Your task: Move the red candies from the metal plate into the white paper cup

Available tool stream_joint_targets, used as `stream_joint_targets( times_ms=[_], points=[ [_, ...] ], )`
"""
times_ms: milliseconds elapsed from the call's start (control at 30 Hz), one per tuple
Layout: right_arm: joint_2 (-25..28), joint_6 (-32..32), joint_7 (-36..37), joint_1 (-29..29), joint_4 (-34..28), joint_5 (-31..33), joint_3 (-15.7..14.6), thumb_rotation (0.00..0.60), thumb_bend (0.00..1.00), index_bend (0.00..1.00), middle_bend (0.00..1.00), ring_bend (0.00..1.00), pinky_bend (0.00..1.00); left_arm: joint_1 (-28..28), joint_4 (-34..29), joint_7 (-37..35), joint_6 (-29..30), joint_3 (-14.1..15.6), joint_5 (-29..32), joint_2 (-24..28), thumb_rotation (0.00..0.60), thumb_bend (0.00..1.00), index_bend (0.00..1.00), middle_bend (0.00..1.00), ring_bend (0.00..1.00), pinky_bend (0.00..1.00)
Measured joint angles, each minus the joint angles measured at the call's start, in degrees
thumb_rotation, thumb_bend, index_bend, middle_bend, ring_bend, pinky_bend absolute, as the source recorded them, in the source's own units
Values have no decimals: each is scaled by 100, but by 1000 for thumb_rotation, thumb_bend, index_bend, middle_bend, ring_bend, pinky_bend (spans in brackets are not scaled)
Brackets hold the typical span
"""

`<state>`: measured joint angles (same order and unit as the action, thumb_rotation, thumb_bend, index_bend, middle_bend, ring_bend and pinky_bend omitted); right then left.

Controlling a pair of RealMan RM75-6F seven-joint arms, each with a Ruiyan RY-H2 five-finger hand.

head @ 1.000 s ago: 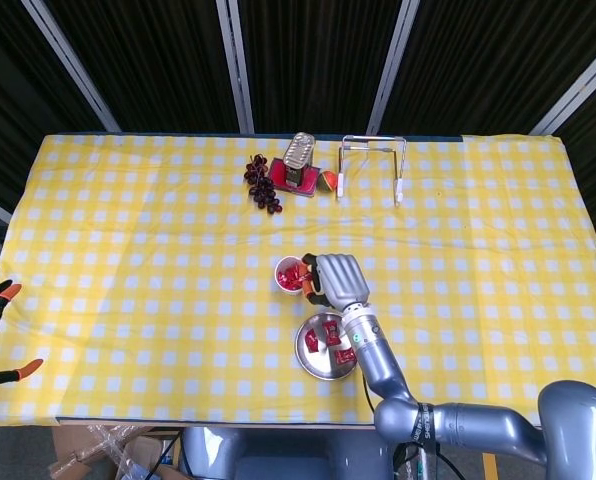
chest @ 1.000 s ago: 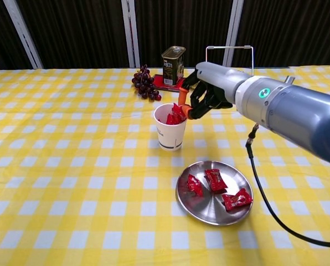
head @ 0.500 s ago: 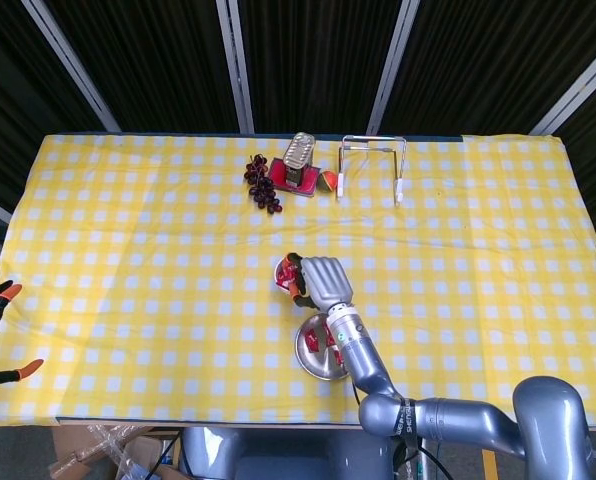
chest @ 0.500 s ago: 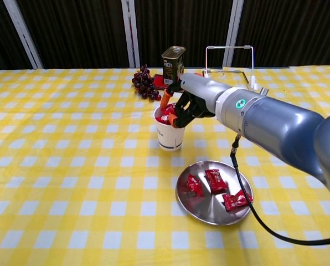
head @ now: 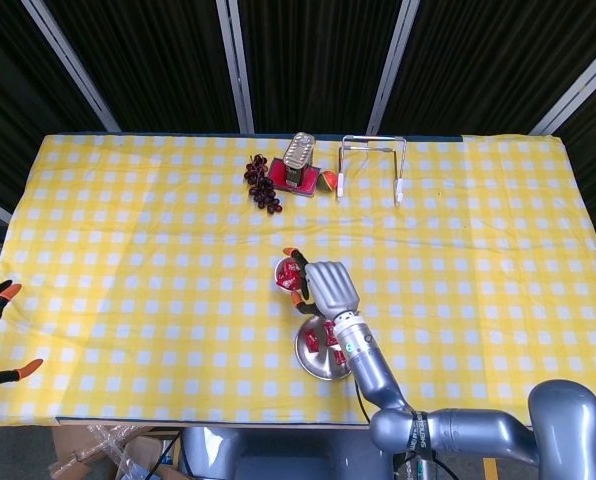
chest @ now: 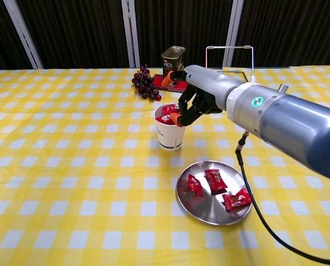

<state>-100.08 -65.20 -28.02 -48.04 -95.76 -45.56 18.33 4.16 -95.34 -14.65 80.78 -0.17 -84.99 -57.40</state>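
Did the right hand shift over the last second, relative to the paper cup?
Yes. The right hand moved left over the white paper cup, from beside its right rim; its fingers now splay open above the cup mouth.

- Robot lab or test cell, staged rather than lived in.
- Backdrop: dark black curtains (chest: 71,27) hung between pale metal frame posts (chest: 129,33) on all visible sides.
- Bench (head: 118,250) under a yellow-and-white checked cloth, with props in a row at the far edge: grapes (head: 262,182), a tin can (head: 298,160), a bare wire rack (head: 373,165).
- Orange-tipped robot hand at the bench's left edge.
- Cardboard and clear plastic (head: 108,450) lying below the near edge.
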Motion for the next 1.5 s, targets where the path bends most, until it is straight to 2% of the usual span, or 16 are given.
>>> stream_joint_targets(
  times_ms=[200, 333, 433, 633, 833, 1200, 1367, 1500],
  points=[
    [387, -316, -265, 316, -799, -186, -522, 600, 484, 260, 704, 885, 924, -21, 7, 31, 60, -2, -24, -16, 600, 47, 0, 0, 0, 0],
    [637, -475, -538, 531, -1211, -260, -993, 600, 484, 306, 704, 885, 924, -35, 17, 27, 108, -4, -50, -27, 600, 46, 0, 0, 0, 0],
    [729, -568, -728, 666, -1371, -253, -1276, 600, 483, 318, 704, 885, 924, -49, 36, 27, 161, -6, -84, -40, 600, 46, 0, 0, 0, 0],
    [752, -695, -934, 878, -1502, -224, -1652, 600, 482, 324, 704, 885, 924, -75, 79, 34, 250, -13, -129, -76, 600, 47, 0, 0, 0, 0],
    [715, -762, -1067, 1008, -1457, -144, -1810, 600, 481, 324, 704, 885, 924, -94, 103, 40, 304, -21, -145, -98, 600, 48, 0, 0, 0, 0],
    [718, -770, -1029, 1218, -1273, -117, -1940, 600, 408, 331, 704, 884, 924, -103, 114, 80, 331, -31, -142, -120, 600, 48, 0, 0, 0, 0],
    [663, -737, -953, 1297, -1048, -129, -1918, 600, 406, 410, 704, 885, 924, -116, 120, 87, 365, -44, -137, -138, 600, 48, 0, 0, 0, 0],
    [617, -705, -866, 1355, -945, -188, -1881, 600, 405, 433, 704, 885, 924, -114, 123, 106, 361, -48, -128, -146, 600, 48, 0, 0, 0, 0]
  ],
)
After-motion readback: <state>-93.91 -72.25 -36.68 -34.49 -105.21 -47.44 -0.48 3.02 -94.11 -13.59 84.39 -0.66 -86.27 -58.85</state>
